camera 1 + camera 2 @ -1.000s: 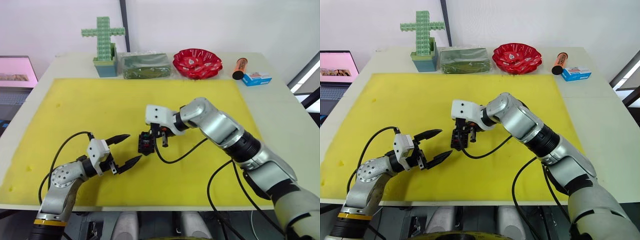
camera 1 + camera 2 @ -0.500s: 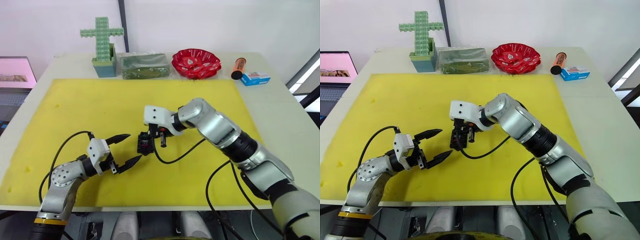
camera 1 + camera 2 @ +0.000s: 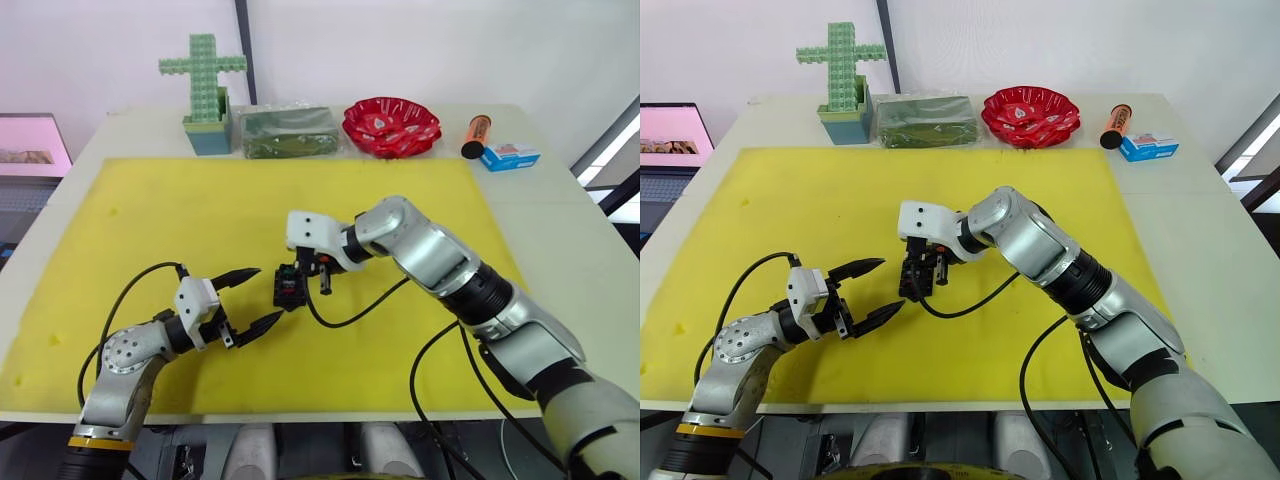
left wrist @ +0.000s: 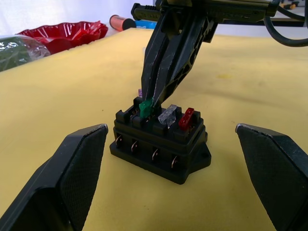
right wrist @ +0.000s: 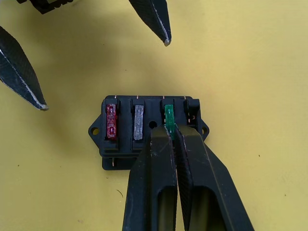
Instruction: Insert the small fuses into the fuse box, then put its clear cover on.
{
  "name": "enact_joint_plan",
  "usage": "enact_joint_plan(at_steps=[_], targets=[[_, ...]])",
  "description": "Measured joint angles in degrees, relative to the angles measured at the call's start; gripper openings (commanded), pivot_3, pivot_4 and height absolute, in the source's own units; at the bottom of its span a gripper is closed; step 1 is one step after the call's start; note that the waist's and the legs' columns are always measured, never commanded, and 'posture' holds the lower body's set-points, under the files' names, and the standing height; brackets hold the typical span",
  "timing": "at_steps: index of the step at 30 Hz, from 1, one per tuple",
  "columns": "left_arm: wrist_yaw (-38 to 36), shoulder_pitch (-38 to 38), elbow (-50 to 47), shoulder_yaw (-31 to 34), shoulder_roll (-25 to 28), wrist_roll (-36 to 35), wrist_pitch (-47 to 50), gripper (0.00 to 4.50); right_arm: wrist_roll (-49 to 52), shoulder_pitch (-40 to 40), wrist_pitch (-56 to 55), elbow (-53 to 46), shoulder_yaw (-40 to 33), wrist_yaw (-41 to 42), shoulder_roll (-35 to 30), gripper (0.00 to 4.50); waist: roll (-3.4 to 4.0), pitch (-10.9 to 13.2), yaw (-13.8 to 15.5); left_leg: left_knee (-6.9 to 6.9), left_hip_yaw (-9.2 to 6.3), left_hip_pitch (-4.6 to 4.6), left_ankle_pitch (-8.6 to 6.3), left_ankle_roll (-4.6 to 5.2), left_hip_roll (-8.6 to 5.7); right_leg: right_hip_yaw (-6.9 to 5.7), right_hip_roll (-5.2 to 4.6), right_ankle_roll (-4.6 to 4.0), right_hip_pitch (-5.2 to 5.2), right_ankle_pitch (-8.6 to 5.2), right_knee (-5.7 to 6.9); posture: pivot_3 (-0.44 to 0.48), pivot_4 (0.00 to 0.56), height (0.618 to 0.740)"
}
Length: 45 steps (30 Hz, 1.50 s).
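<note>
The black fuse box (image 3: 288, 290) sits on the yellow mat (image 3: 150, 210) near its middle. Its slots hold a red fuse (image 5: 111, 121), a grey-white fuse (image 5: 139, 122) and a green fuse (image 5: 168, 115). A bit of purple fuse (image 4: 140, 92) peeks out behind the green one. My right gripper (image 5: 170, 131) comes down from above, shut on the green fuse in its slot. My left gripper (image 3: 268, 294) rests open just left of the box, one finger on each side of it and touching nothing. The clear cover is out of view.
Along the table's far edge stand a green cross-shaped block model (image 3: 203, 90), a clear-wrapped green packet (image 3: 288, 132), a red bowl (image 3: 392, 124), an orange tube (image 3: 476, 135) and a blue-and-white carton (image 3: 510, 156). A laptop screen (image 3: 30, 145) sits at far left.
</note>
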Motion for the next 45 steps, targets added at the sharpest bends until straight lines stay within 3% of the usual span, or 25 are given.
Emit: enact_joint_plan(at_steps=[13, 18, 29, 40, 43, 45], targets=[[-0.08, -0.44, 0.0, 0.0, 0.1, 0.0, 0.21, 4.5, 0.02, 0.61, -0.73, 0.0, -0.48, -0.03, 0.17, 0.02, 0.0, 0.0, 0.03, 0.0, 0.0, 0.0, 0.0, 0.0, 0.0, 0.0, 0.0, 0.0, 0.0, 0.0, 0.0, 0.0, 0.15, 0.74], [-0.09, -0.53, 0.0, 0.0, 0.13, -0.01, 0.75, 4.5, 0.05, 1.03, -0.71, 0.0, -0.54, -0.02, 0.39, 1.39, 0.01, 0.0, 0.05, 0.0, 0.0, 0.0, 0.0, 0.0, 0.0, 0.0, 0.0, 0.05, 0.0, 0.03, 0.0, 0.0, 0.15, 0.74], [-0.16, -0.53, 0.0, 0.01, 0.19, -0.01, 1.11, 4.5, 0.34, 1.31, -0.2, 0.0, -1.71, -0.27, 1.43, 1.39, 0.0, 0.0, 0.11, 0.01, -0.01, -0.01, 0.0, 0.0, 0.0, 0.0, 0.0, 0.06, 0.0, 0.03, 0.0, 0.0, 0.15, 0.74], [-0.19, -0.54, -0.01, 0.02, 0.55, -0.01, 1.11, 4.5, 4.32, 1.67, 1.39, -3.09, -8.57, -0.42, 0.76, 1.39, 0.0, 0.0, 0.16, 0.01, -0.01, -0.01, 0.0, 0.0, 0.0, -0.01, -0.01, 0.06, 0.01, 0.03, 0.0, 0.0, 0.15, 0.74], [-0.27, -0.56, -0.01, 0.02, 0.58, -0.02, 1.11, 4.5, 4.96, 3.73, 1.55, -4.81, -8.88, -0.52, -0.06, 0.73, 0.0, 0.0, 0.14, 0.01, -0.02, -0.01, 0.0, 0.0, 0.0, -0.01, 0.0, 0.07, 0.02, 0.04, 0.0, 0.0, 0.15, 0.74], [-0.34, -0.61, -0.01, 0.02, 0.58, -0.02, 1.11, 4.5, 5.07, 5.08, 1.56, -5.1, -8.75, -0.83, -0.07, 0.05, 0.0, 0.0, 0.11, 0.01, -0.01, -0.01, 0.0, 0.0, 0.0, -0.01, 0.0, 0.07, 0.02, 0.04, 0.0, 0.0, 0.15, 0.74]])
